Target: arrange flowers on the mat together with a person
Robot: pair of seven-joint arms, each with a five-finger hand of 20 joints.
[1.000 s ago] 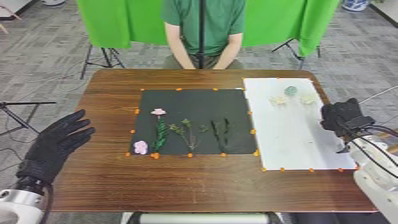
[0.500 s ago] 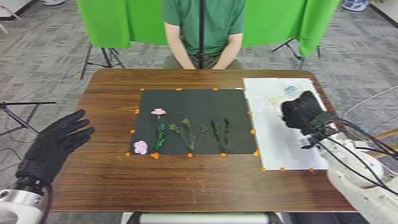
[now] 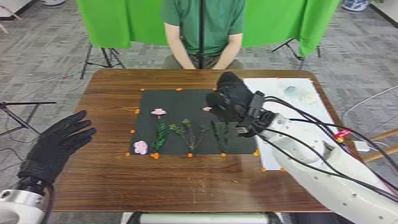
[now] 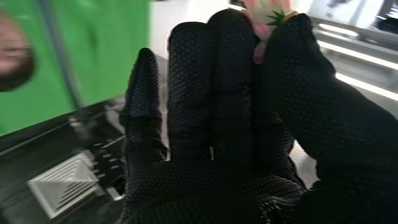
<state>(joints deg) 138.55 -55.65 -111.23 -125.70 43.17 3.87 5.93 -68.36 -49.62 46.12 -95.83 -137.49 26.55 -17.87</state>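
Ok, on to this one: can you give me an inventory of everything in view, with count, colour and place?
table: 1, brown, centre
mat: 1, black, on table
sheet: 1, white, right of mat
stemmed flower: 1, pink and green, mat's left part
bloom: 1, pink, mat's near left corner
sprig: 1, green, mid-mat
leaves: 2, dark green, right of sprig
pinched flower: 1, pink, at right robot hand's fingertips
oval piece: 1, pale green, sheet's far part
clips: several, orange, mat and sheet edges
curtain: green, behind table
floor: grey, around table
left robot hand: 1, black, left of mat
right robot hand: 1, black, over mat's right part
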